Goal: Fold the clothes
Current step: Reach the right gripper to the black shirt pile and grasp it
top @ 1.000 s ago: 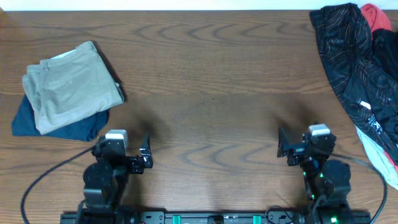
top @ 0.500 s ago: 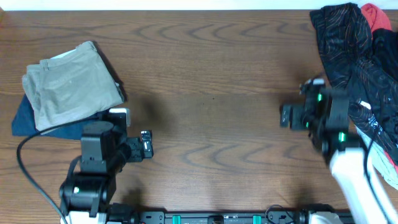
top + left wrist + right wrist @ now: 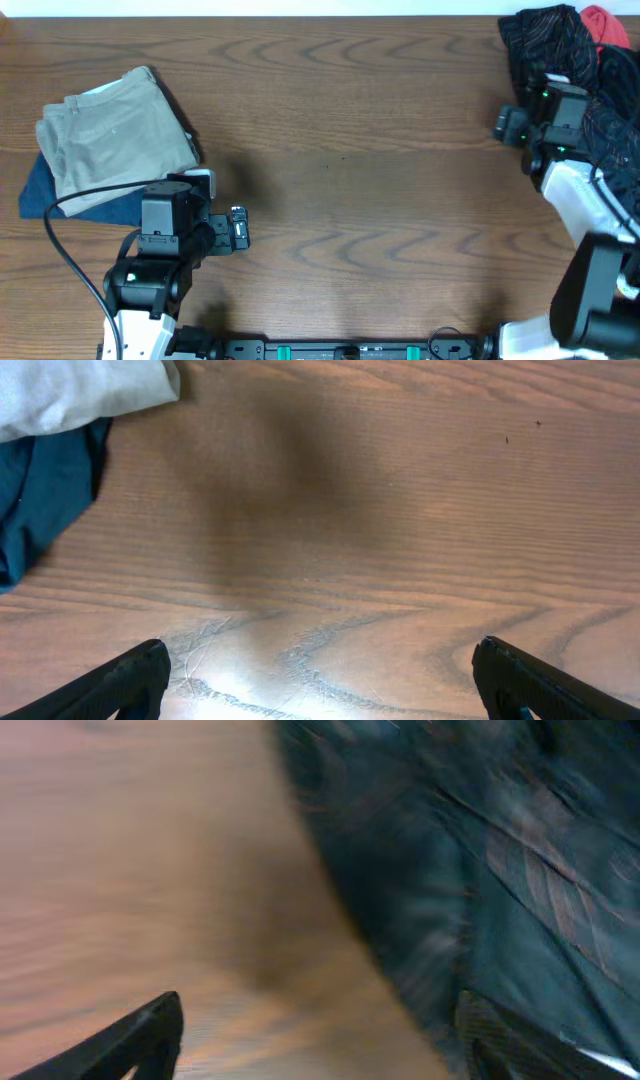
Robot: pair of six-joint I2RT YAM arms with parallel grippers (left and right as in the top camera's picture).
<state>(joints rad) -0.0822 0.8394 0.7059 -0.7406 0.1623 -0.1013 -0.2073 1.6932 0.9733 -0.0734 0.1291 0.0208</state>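
The black jersey (image 3: 540, 45) with fine copper lines lies crumpled at the table's far right edge. It fills the right of the blurred right wrist view (image 3: 470, 850). My right gripper (image 3: 510, 122) is closing at the jersey's left edge, one finger over bare wood and the other over the fabric (image 3: 320, 1040). My left gripper (image 3: 238, 228) is open and empty above bare wood at the front left (image 3: 320, 680).
Folded khaki trousers (image 3: 110, 135) lie on a navy garment (image 3: 60, 195) at the left, and both show in the left wrist view (image 3: 40, 480). A red garment (image 3: 605, 25) and a pale grey one (image 3: 610, 235) lie under the jersey at the right edge.
My right arm has swung up and right, from the front of the table to the jersey's left edge. My left arm has shifted slightly forward and right. My left gripper stays open; my right one is closing.
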